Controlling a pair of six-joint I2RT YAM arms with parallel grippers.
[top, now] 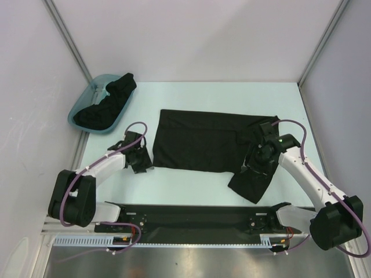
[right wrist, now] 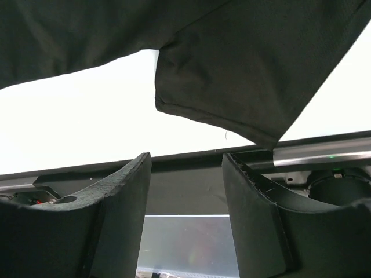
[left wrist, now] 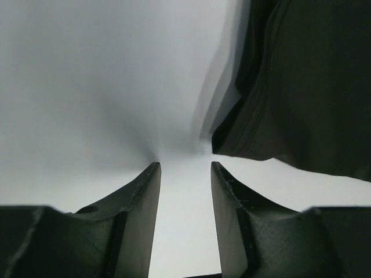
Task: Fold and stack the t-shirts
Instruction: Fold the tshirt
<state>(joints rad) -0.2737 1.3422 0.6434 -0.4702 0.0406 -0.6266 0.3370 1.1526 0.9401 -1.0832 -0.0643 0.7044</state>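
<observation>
Spread t-shirt (top: 203,139) lies flat on the desk (top: 191,188) between the two arms, its long axis running left to right. Left claw (left wrist: 184,168), fingers spread and holding nothing, sits low just beside the shirt's left edge, with the cloth ahead and to its right. Right claw (right wrist: 186,159), likewise spread and empty, hangs over the sleeve (right wrist: 249,75) at the near right corner, the hem just ahead of its tips. Each arm is nearest its own end, so the fold probably needs a grip at both. Further t-shirts (top: 110,101) lie heaped in the tub (top: 93,88), well apart at far left
</observation>
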